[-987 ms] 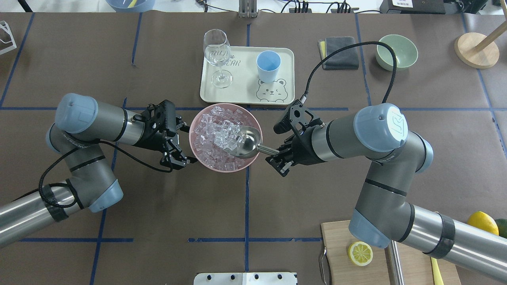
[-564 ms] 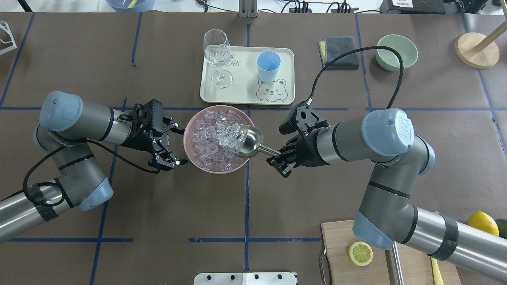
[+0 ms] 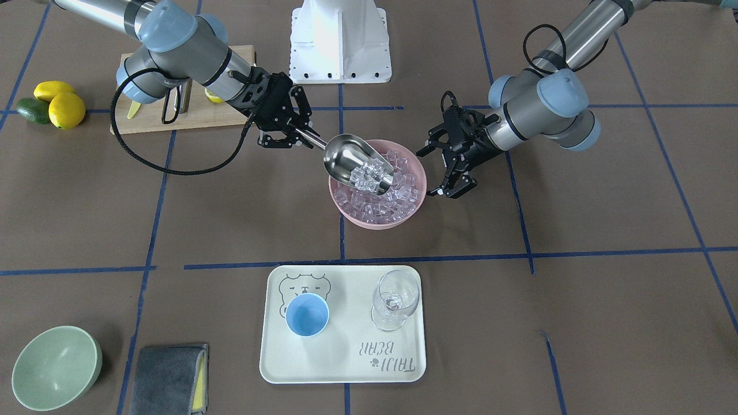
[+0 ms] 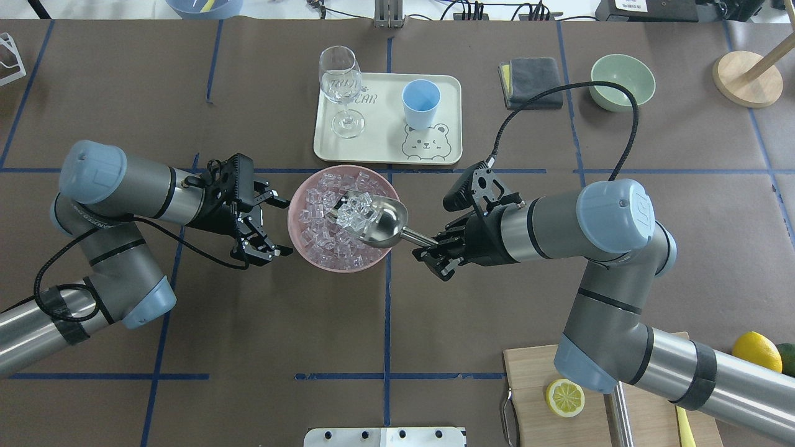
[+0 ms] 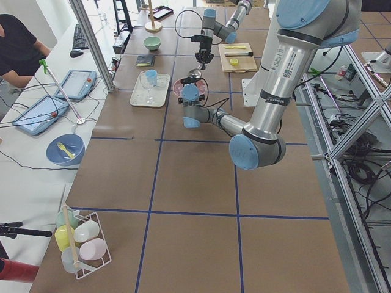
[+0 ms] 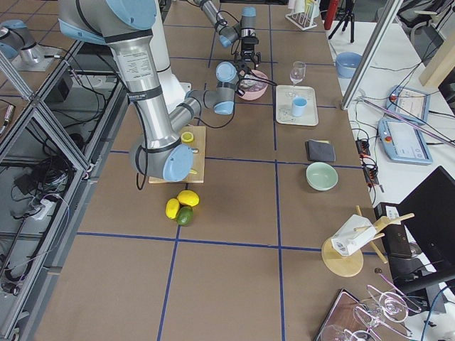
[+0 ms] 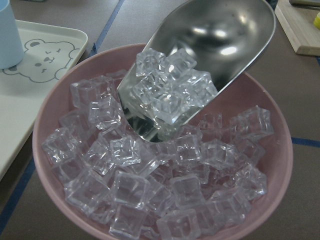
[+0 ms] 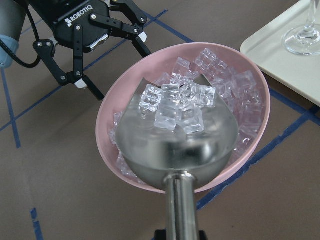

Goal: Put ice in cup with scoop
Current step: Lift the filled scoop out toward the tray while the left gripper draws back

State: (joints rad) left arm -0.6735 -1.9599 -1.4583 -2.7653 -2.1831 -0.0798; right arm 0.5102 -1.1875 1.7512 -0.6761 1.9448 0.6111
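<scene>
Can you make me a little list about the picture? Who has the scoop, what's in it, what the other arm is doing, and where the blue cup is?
Scoop holder: right gripper, shut on the handle of the scoop
Scoop load: a few cubes of ice in its trough, over the pink bowl of more ice
Other arm: left gripper, open beside the bowl, holding nothing
Cup: cup, upright and empty on the tray
Also on tray: wine glass

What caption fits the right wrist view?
Steel scoop loaded with ice cubes at the pink bowl, left end effector open.
</scene>
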